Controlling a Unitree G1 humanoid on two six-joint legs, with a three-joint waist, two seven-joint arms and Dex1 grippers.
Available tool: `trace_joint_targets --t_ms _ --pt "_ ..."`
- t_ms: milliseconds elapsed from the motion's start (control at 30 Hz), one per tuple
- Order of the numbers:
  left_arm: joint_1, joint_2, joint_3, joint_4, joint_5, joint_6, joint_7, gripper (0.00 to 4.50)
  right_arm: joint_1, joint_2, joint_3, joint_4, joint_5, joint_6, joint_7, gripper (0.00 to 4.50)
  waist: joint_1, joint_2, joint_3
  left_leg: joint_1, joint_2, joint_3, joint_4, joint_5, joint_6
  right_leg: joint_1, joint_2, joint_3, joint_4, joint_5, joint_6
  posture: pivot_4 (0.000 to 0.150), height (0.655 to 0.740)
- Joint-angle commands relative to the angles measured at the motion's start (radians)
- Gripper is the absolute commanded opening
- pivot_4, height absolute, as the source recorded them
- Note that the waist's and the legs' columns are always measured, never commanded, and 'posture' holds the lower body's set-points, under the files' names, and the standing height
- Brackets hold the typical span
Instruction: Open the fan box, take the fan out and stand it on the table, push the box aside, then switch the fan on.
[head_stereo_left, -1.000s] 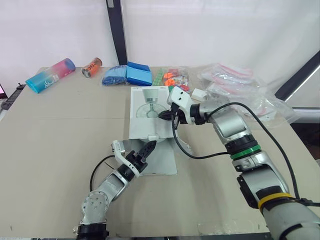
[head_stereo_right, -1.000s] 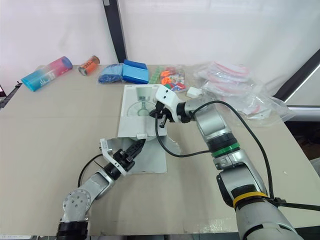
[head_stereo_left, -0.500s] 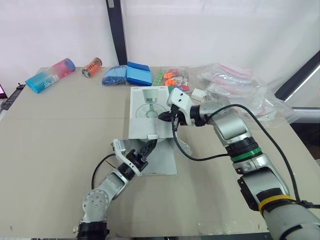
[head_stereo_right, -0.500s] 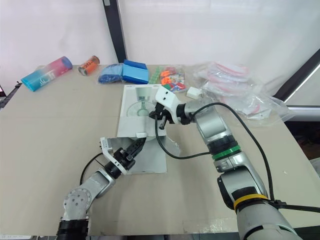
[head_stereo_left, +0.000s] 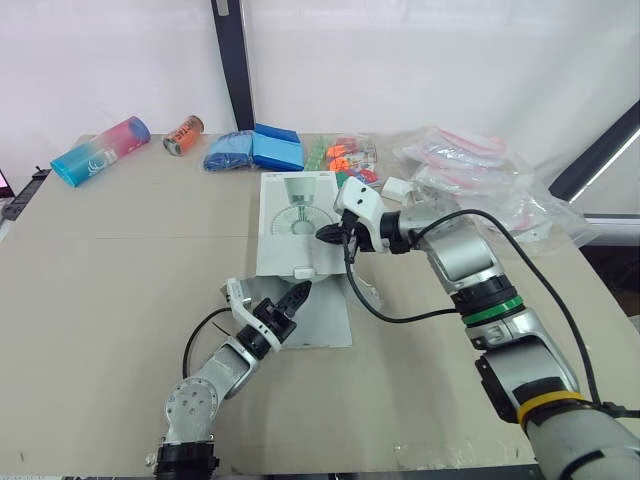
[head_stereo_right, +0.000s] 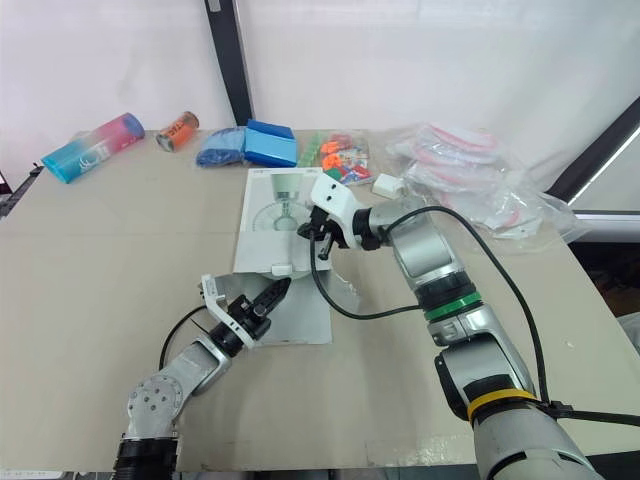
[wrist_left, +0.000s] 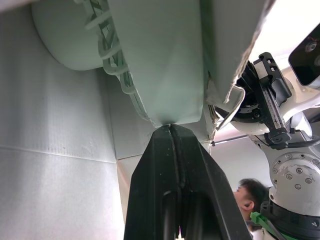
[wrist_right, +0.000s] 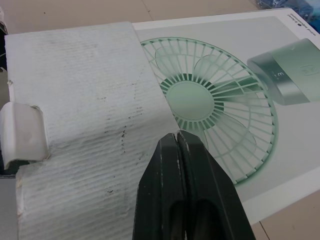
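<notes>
The fan box (head_stereo_left: 293, 228) lay flat in the middle of the beige table (head_stereo_left: 110, 270), near flap open, before a white curtain (head_stereo_left: 420, 60). The left gripper (head_stereo_left: 299, 293), fingers together, touched the fan (wrist_left: 150, 60) inside the open end. The right gripper (head_stereo_left: 326, 235), likewise closed, rested on the box's top.

No legible text; fan box (wrist_right: 215, 95) print (tiny) unreadable.

Open table (head_stereo_left: 120, 280) from the fan box (head_stereo_left: 293, 228) toward 9 o'clock; blue packs (head_stereo_left: 256, 150) crowd 12; plastic bags (head_stereo_left: 480, 172) at 2; a black cable (head_stereo_left: 395, 319) loops at 4.
</notes>
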Motion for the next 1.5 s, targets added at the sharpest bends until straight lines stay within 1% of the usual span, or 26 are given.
trace_joint_targets --t_ms 33,100,133,167,200,233,500,833,1067,1200,1500 --pt "0.012 -0.028 0.013 -0.028 -0.016 -0.016 0.005 0.44 0.004 0.005 -0.003 -0.013 0.005 0.001 0.005 0.0 0.0 0.0 0.0 0.0 0.0 0.0 0.0 0.0 0.0 0.0 0.0 0.0 0.0 0.0 0.0 0.15 0.74" --pt "0.012 -0.031 0.015 -0.03 -0.02 -0.016 0.009 0.71 0.006 0.006 -0.002 -0.015 0.006 0.001 0.005 0.0 0.0 0.0 0.0 0.0 0.0 0.0 0.0 0.0 0.0 0.0 0.0 0.0 0.0 0.0 0.0 0.15 0.74" --pt "0.01 -0.03 0.014 -0.031 -0.019 -0.014 0.012 1.03 0.007 0.007 -0.002 -0.016 0.007 0.001 0.005 0.0 0.0 0.0 0.0 0.0 0.0 0.0 0.0 0.0 0.0 0.0 0.0 0.0 0.0 0.0 0.0 0.15 0.74" --pt "0.007 -0.029 0.012 -0.029 -0.015 -0.012 0.02 1.18 0.007 0.007 -0.002 -0.016 0.007 0.001 0.006 0.0 0.0 0.0 0.0 0.0 0.0 0.0 0.0 0.0 0.0 0.0 0.0 0.0 0.0 0.0 0.0 0.15 0.74" --pt "0.004 -0.029 0.011 -0.026 -0.013 -0.01 0.026 1.65 0.007 0.007 -0.002 -0.016 0.007 0.0 0.006 0.0 0.0 0.0 0.0 0.0 0.0 0.0 0.0 0.0 0.0 0.0 0.0 0.0 0.0 0.0 0.0 0.15 0.74" --pt "0.003 -0.029 0.009 -0.026 -0.012 -0.01 0.027 1.92 0.006 0.007 -0.002 -0.016 0.007 0.0 0.007 0.0 0.0 0.0 0.0 0.0 0.0 0.0 0.0 0.0 0.0 0.0 0.0 0.0 0.0 0.0 0.0 0.15 0.74" --pt "-0.013 -0.045 0.023 -0.011 -0.027 -0.027 0.037 1.92 0.012 0.004 -0.001 -0.03 0.007 0.004 0.009 0.0 0.0 0.0 0.0 0.0 0.0 0.0 0.0 0.0 0.0 0.0 0.0 0.0 0.0 0.0 0.0 0.15 0.74" --pt "-0.029 -0.046 0.031 -0.015 -0.042 -0.037 0.014 1.92 0.016 0.008 0.001 -0.035 0.007 0.002 0.006 0.0 0.0 0.0 0.0 0.0 0.0 0.0 0.0 0.0 -0.001 0.0 0.0 0.0 0.0 0.0 0.0 0.15 0.74" --pt "-0.018 -0.032 0.003 -0.031 -0.033 -0.026 0.003 1.92 0.016 0.012 0.002 -0.042 0.007 0.005 0.006 0.0 0.0 0.0 0.0 0.0 0.0 0.0 0.0 0.0 -0.001 0.0 0.0 0.0 0.0 0.0 0.0 0.15 0.74" --pt "-0.01 -0.041 0.01 -0.024 -0.048 -0.026 0.022 1.92 0.02 0.014 0.003 -0.049 0.009 0.009 0.007 0.0 0.0 0.0 0.0 0.0 0.0 0.0 -0.001 0.0 -0.001 0.0 0.0 0.0 -0.001 0.0 0.0 0.15 0.74" --pt "0.01 -0.019 0.014 -0.022 -0.054 -0.003 0.054 1.92 0.023 0.018 -0.002 -0.051 0.012 0.012 0.001 0.0 0.0 0.0 0.0 0.0 0.0 0.0 -0.001 0.0 -0.001 0.0 0.0 0.0 -0.001 0.0 0.001 0.15 0.74"
